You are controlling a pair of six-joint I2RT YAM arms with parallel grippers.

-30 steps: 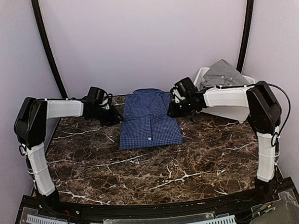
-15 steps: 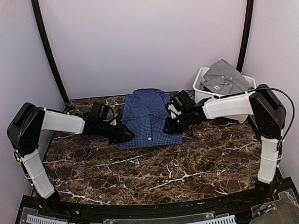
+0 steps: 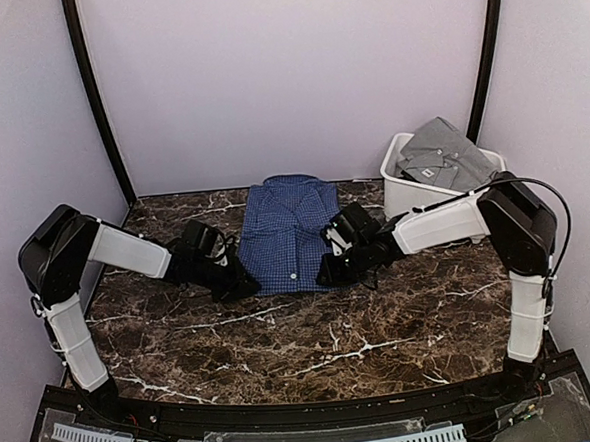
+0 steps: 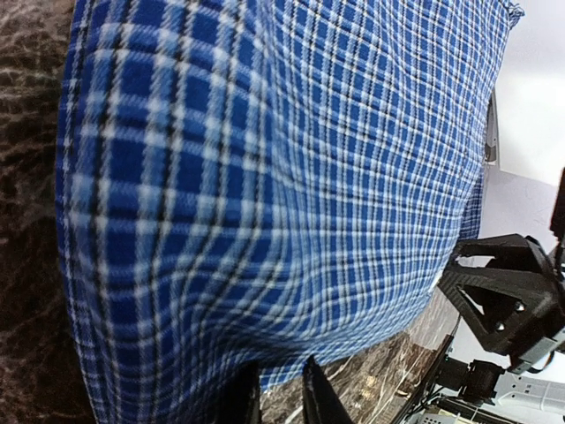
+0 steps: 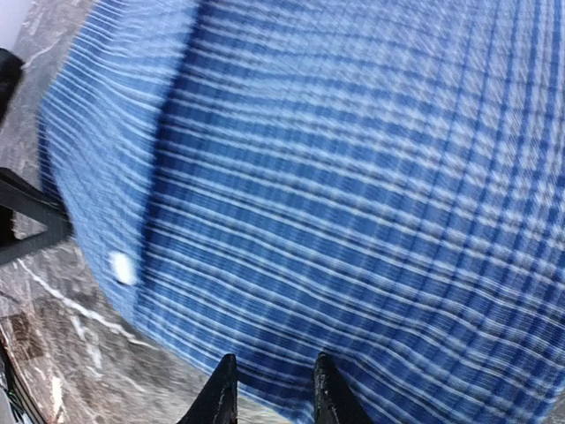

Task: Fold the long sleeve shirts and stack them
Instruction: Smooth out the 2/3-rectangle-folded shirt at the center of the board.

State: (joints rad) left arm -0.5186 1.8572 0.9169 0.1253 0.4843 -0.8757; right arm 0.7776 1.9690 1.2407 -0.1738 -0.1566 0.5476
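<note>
The navy-blue checked shirt (image 3: 291,231) lies folded flat at the back middle of the marble table, collar to the rear. My left gripper (image 3: 241,281) is low at its near left corner and my right gripper (image 3: 326,271) is low at its near right corner. In the left wrist view the shirt (image 4: 282,177) fills the frame and my left gripper (image 4: 278,402) is mostly shut at the hem. In the right wrist view my right gripper (image 5: 269,393) is open over the shirt's (image 5: 335,194) edge. The grey shirt (image 3: 441,152) lies in the bin.
The white plastic bin (image 3: 398,190) stands at the back right, against the right arm's forearm. Dark poles rise at both back corners. The marble table (image 3: 312,340) stretches toward the near edge.
Both arms have swung from the shirt's far sides forward and down to its near corners. The shirt has not moved.
</note>
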